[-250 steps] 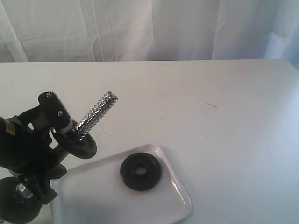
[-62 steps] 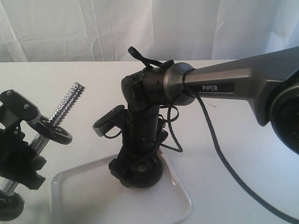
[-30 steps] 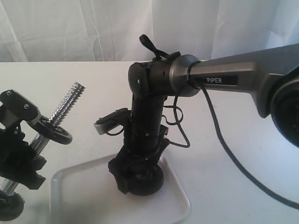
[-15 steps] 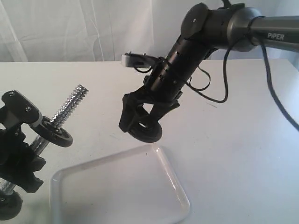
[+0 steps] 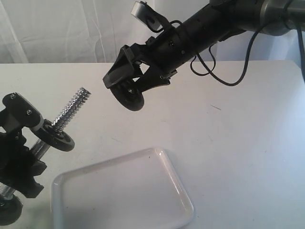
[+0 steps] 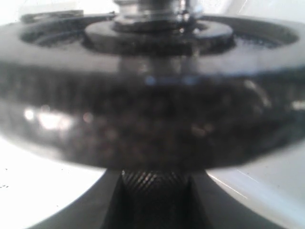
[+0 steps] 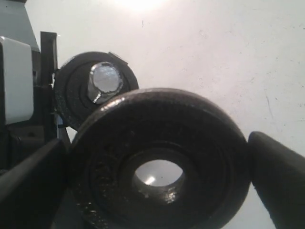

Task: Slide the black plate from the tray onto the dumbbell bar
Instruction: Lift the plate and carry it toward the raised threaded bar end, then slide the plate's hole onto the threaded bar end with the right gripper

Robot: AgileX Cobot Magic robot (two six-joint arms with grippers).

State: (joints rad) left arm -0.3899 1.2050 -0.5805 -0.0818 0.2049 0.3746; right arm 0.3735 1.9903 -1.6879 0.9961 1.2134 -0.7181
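My right gripper [image 5: 127, 90] is shut on the black plate [image 5: 129, 98] and holds it in the air, tilted on edge, above and to the right of the bar's free end. In the right wrist view the plate [image 7: 159, 162] sits between both fingers [image 7: 28, 183], its hole facing outward. Beyond it I see the tip of the dumbbell bar [image 7: 106, 81]. The chrome dumbbell bar [image 5: 74, 107] slants up to the right, and my left gripper [image 5: 28, 143] is shut on its middle. The white tray [image 5: 124, 193] lies empty at the front.
One similar black disc [image 5: 57, 138] sits on the bar below the threads and fills the left wrist view [image 6: 152, 95]. Another black disc [image 5: 7, 210] is at the bar's lower end. The right arm's cable [image 5: 238, 71] hangs over the white table [image 5: 238, 143].
My right gripper lifted the black plate off the tray and carried it up and left toward the bar's threaded end. The tray is now empty. The left arm has shifted a little to the left and tilted, with the bar.
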